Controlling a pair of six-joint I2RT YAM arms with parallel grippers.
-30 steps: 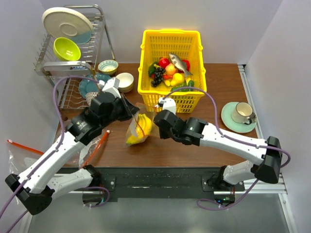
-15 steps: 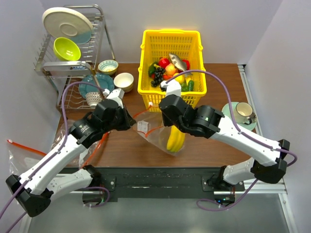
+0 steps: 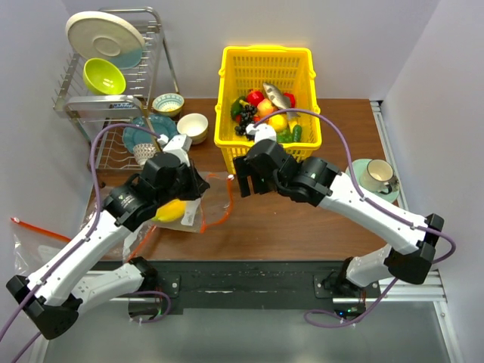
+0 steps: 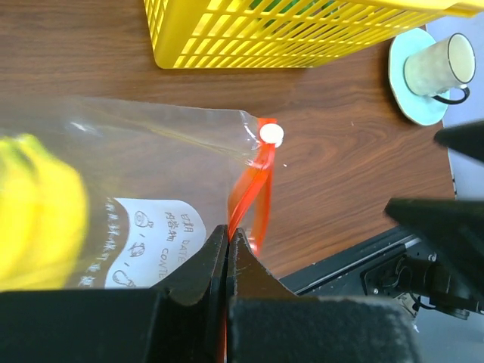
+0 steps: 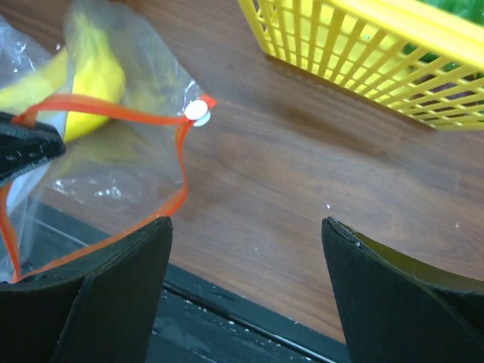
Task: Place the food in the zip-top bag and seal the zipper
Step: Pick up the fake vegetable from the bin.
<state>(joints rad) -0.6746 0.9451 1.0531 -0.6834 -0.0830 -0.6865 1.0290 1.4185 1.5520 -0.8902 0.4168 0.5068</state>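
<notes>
- The left pincer (image 4: 228, 234) is pressed together on the mouth edge of the bag (image 4: 159, 144), and the orange zipper (image 4: 246, 198) runs down between its fingers.
- The right pincer (image 5: 246, 227) is spread wide and empty. It hangs over bare counter (image 3: 302, 219), between the bag's mouth and the basket (image 3: 265, 54).
- The bag hangs slack from the left pincer under the left arm, with its mouth towards the right arm. The two zipper lips stand apart in a loop, so the bag is unsealed. The white slider (image 5: 197, 112) sits at the far end of the strip.
- A banana (image 5: 94, 76) is inside the bag, well back from the mouth.
- More toy food (image 3: 266, 112) is heaped in the basket, just behind the right pincer.
- The step in hand looks like loading: one piece is bagged, the rest is not, and sealing has not begun.
- The next move probably falls to the right arm, reaching back to the bag's mouth and taking hold of its edge.
- That needs the left grip to keep the lips parted, because the thin film could sag shut or drag along the counter.
- If sealing comes instead, the right pincer would need to catch the small slider and draw it along the strip.
</notes>
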